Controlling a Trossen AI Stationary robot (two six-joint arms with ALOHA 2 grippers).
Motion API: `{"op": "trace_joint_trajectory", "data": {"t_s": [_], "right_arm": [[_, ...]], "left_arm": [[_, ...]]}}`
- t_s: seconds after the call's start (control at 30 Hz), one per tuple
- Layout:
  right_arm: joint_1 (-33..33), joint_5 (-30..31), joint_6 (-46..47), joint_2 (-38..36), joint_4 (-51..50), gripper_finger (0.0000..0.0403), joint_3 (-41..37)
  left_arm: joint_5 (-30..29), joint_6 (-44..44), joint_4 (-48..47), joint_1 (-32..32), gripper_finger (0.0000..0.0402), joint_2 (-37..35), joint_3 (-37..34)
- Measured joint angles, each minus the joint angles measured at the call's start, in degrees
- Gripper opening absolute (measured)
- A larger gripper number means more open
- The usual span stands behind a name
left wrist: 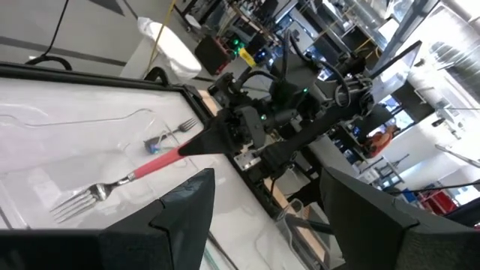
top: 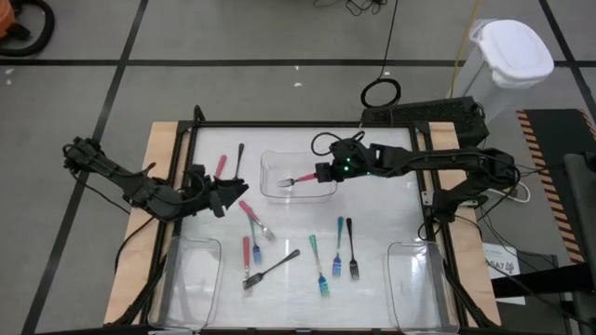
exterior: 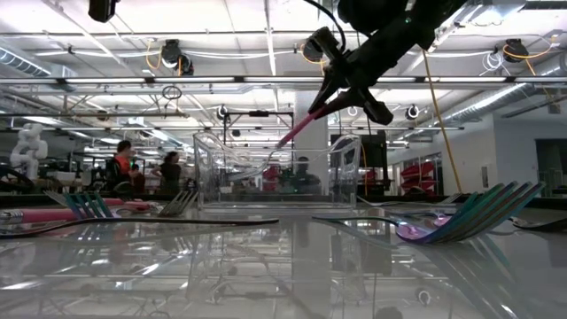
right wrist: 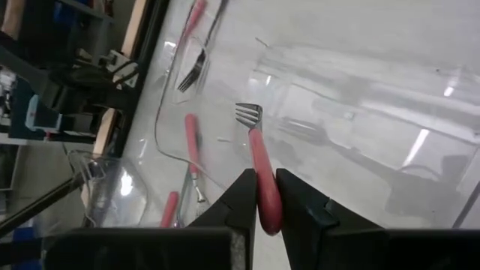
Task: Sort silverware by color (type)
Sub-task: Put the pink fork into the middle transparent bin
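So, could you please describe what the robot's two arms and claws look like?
Both arms are dark, near-black jointed links with black cables looped alongside. The right arm shows a small green light near its wrist. The right claw and the left claw each end in two flat, wedge-shaped matte black fingers.

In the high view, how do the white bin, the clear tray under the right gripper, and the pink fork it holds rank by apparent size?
1. White bin
2. Clear tray
3. Pink fork, gripped by the right gripper
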Motion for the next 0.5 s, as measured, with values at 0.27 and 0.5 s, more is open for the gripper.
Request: {"op": "trace_joint_trajectory", "data": {"t_s": [0.27, 0.5], "right_arm": [[-0.4, 1.4, -1.3, 0.2, -2.4, 0.0039, 0.0], [-0.4, 2.2, -1.3, 0.7, -1.9, 0.004, 0.1]], "left_arm": [[0.0, 0.0, 0.0, 0.0, 0.0242, 1.2, 0.0], [0.0, 0.0, 0.0, 0.0, 0.0242, 1.4, 0.0]]}}
